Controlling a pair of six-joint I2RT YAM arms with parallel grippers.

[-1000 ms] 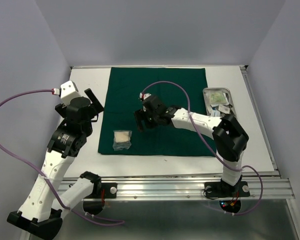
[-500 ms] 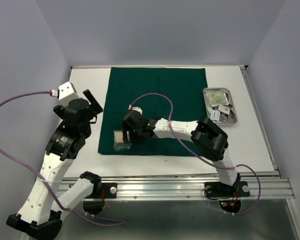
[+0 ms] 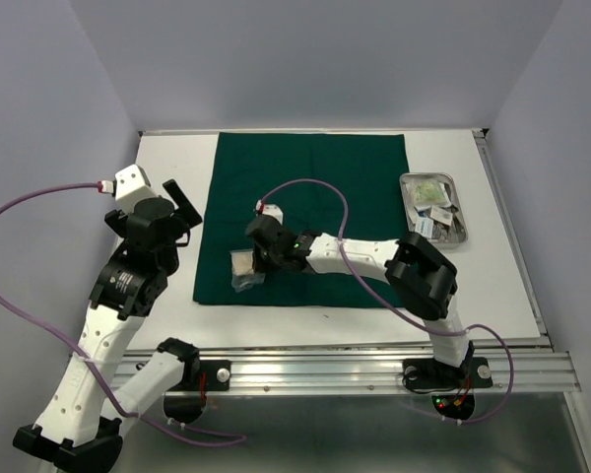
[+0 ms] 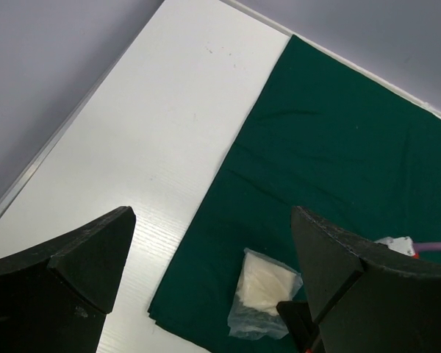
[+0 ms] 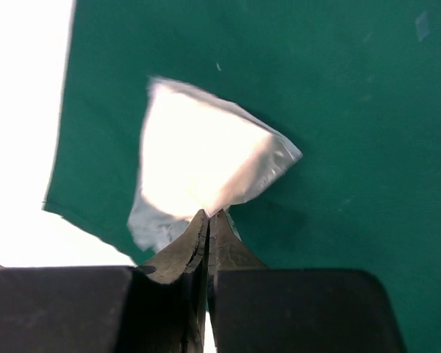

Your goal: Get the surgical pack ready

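The dark green drape [image 3: 305,187] lies flat on the white table. A white gauze packet [image 3: 242,269] sits near the drape's front left corner. My right gripper [image 3: 256,258] reaches across the drape, shut on the packet's edge. In the right wrist view the jaws [image 5: 208,215] are pressed together on the clear wrapper of the gauze packet [image 5: 198,158]. My left gripper [image 3: 182,212] hangs open over the bare table, left of the drape. In its wrist view its fingers [image 4: 212,220] are wide apart, with the gauze packet [image 4: 264,290] below. The steel tray [image 3: 403,197] stands at the right.
The tray holds several packets and small items [image 3: 435,212]. A raised table rim [image 3: 507,227] runs along the right side, past the tray. The right arm's purple cable [image 3: 315,187] arcs over the drape.
My right gripper has swung left across the drape to the gauze packet and shut on its edge. The packet has shifted slightly. The left arm has hardly moved.
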